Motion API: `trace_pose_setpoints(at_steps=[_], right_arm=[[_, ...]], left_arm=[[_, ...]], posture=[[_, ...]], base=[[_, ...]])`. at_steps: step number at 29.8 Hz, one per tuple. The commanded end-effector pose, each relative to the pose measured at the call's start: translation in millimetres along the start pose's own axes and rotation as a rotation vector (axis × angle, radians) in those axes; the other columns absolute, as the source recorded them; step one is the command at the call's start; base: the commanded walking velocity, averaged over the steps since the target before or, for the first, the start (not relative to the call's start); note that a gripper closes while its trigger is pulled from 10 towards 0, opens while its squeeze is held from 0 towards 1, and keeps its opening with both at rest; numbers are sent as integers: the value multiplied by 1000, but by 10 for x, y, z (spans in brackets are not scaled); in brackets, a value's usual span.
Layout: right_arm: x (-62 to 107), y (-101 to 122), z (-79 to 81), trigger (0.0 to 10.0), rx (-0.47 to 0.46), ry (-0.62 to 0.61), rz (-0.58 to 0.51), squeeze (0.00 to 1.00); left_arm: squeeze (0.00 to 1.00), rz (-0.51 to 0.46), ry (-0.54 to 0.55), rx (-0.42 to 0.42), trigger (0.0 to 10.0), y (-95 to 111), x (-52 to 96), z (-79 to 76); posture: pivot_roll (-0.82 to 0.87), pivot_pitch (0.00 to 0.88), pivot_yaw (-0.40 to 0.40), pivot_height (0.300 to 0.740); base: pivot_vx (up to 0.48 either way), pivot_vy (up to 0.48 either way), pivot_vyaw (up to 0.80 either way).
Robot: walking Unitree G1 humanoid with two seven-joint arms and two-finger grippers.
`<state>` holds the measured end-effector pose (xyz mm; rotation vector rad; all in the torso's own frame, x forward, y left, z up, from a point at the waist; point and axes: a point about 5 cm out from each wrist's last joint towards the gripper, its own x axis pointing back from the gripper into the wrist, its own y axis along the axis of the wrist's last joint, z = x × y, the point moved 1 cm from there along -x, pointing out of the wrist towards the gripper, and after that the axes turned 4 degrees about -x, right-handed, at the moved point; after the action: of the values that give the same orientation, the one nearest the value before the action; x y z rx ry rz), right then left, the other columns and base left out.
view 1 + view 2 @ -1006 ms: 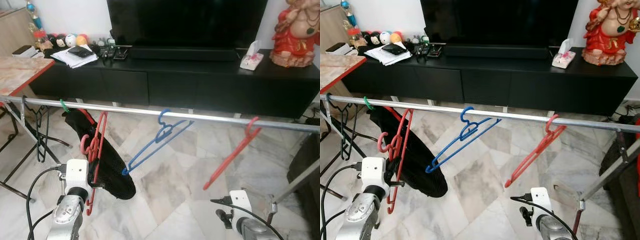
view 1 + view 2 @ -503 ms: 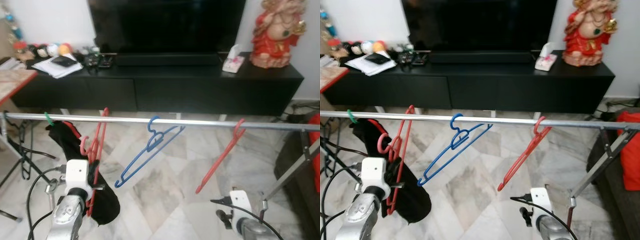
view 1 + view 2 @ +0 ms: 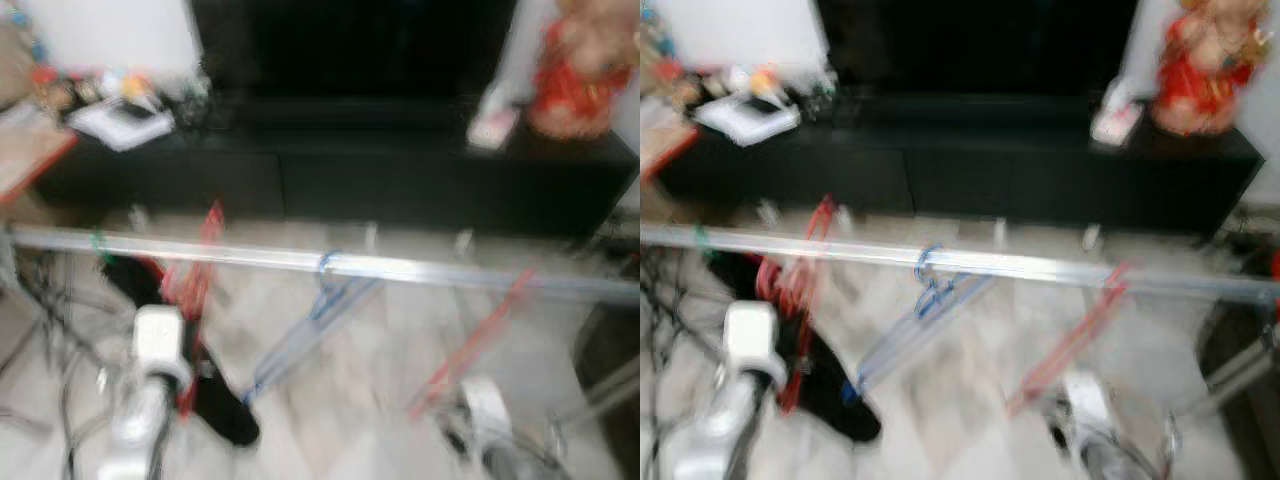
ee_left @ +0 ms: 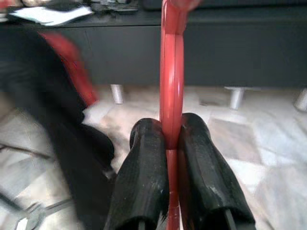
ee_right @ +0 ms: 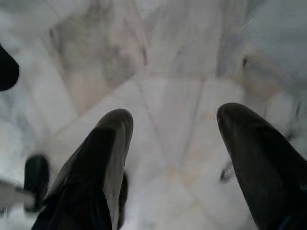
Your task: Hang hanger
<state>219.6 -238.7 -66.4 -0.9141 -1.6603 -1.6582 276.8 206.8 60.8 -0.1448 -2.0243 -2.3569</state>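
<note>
The head views are blurred. A silver rail (image 3: 400, 268) runs across in front of me. My left gripper (image 4: 172, 140) is shut on the lower bar of a red hanger (image 4: 171, 72), held upright at the rail's left part (image 3: 200, 270) with its top reaching about rail height. A blue hanger (image 3: 318, 305) hangs tilted from the middle of the rail. Another red hanger (image 3: 478, 338) hangs tilted further right. Low on the right, my right gripper (image 5: 175, 120) is open over the marble floor (image 5: 163, 86), holding nothing.
A black cloth (image 3: 218, 405) hangs below the rail beside the held hanger. Behind the rail stands a long black TV cabinet (image 3: 400, 175) with papers (image 3: 125, 118), a tissue box (image 3: 492, 118) and a red statue (image 3: 580, 85). A table edge (image 3: 35, 165) lies at the far left.
The whole picture has shifted and blurred, so the camera is moving. My left gripper still holds the red hanger near the rail. The right gripper stays low and open.
</note>
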Motion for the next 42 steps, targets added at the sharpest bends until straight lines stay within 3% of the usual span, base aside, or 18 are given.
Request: trace_pose_setpoints(at_steps=[1,16,27,40,42], right_arm=[[-28,97,144,10000,4,37,-31,0],[-27,99,142,10000,10,41,-29,0],[-25,99,130,10000,12,38,-31,0],[-23,96,120,10000,14,37,-31,0],[-22,95,114,10000,19,39,-27,0]], left_arm=[[0,32,39,-13,10000,-62,63,142],[0,65,-38,-23,10000,-84,60,54],[0,108,-20,-34,10000,-60,-226,94],[0,82,-3,-29,10000,1,-341,115],[0,172,59,-51,10000,-25,-448,162]], posture=[[-67,0,23,740],[-67,0,22,740],[-84,0,20,740],[-89,0,16,740],[-85,0,11,740]], base=[[266,0,0],[35,0,0],[0,0,0],[0,0,0],[0,0,0]])
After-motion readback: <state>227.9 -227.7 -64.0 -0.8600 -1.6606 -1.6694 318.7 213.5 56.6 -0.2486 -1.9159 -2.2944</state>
